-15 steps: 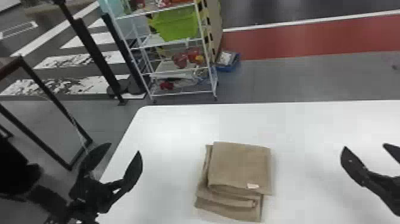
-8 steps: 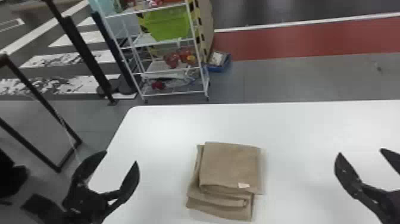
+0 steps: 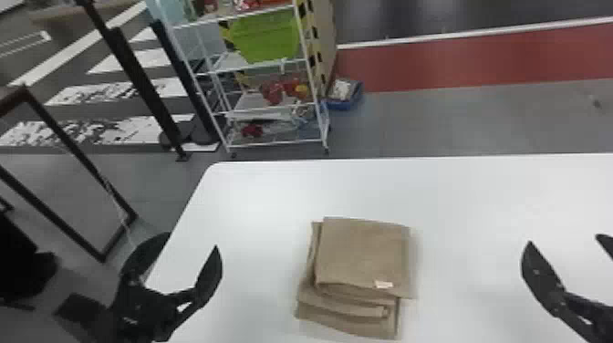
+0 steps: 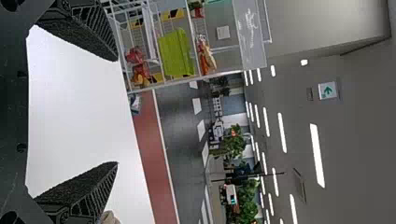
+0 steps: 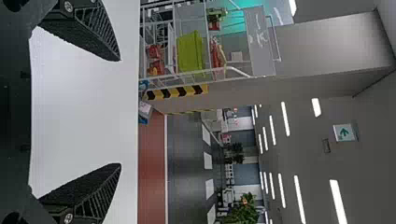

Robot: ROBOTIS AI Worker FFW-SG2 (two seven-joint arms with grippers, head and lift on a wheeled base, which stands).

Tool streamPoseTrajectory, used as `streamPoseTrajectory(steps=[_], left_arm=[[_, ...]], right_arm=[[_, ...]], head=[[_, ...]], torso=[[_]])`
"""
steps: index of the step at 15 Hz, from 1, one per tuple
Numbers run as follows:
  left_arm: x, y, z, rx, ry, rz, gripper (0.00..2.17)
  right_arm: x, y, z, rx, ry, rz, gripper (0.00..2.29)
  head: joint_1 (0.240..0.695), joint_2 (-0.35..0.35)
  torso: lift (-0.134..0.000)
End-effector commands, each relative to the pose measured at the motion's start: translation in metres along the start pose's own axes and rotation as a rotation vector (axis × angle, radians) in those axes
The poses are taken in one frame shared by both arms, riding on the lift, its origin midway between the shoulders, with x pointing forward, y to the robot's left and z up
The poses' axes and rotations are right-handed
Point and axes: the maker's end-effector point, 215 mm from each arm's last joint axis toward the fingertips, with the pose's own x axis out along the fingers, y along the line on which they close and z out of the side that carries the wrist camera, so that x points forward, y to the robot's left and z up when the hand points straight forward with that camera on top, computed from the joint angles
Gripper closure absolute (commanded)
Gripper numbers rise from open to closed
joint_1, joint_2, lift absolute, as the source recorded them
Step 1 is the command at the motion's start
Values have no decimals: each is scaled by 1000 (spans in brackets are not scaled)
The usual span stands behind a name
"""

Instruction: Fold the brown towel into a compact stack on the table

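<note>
Brown towel (image 3: 362, 255), on the table (image 3: 456, 196), folded into a layered stack whose lower layers jut out unevenly. Folding appears essentially complete; only squaring the edges may remain. Left gripper (image 3: 192, 240), near the table's left edge, and right gripper (image 3: 563, 239), toward its right, are empty, fingers apart.

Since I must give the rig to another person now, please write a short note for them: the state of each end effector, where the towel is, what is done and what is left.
Brown towel: lying on the white table, between the two end effectors.
Left end effector: open and empty, left of the towel.
Right end effector: open and empty, right of it.
Done: towel folded into a layered stack.
Left: perhaps only tidying. Lower layers stick out on the near and left sides, so squaring them may help.
</note>
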Motion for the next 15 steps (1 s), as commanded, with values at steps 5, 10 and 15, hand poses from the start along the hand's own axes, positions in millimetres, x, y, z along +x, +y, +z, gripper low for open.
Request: streamPoseTrajectory(steps=[5, 10, 15], left_arm=[[-4, 3, 10, 14, -41, 14, 87], [-5, 2, 14, 12, -56, 12, 87], [-7, 2, 9, 0, -56, 11, 87]], right_arm=[[0, 3, 0, 1, 1, 5, 83], [0, 3, -1, 8, 2, 5, 83], [-1, 6, -3, 11, 4, 8, 83]], head=[[695, 314], [695, 316], [695, 317]], torso=[[-119], [-119], [-119]])
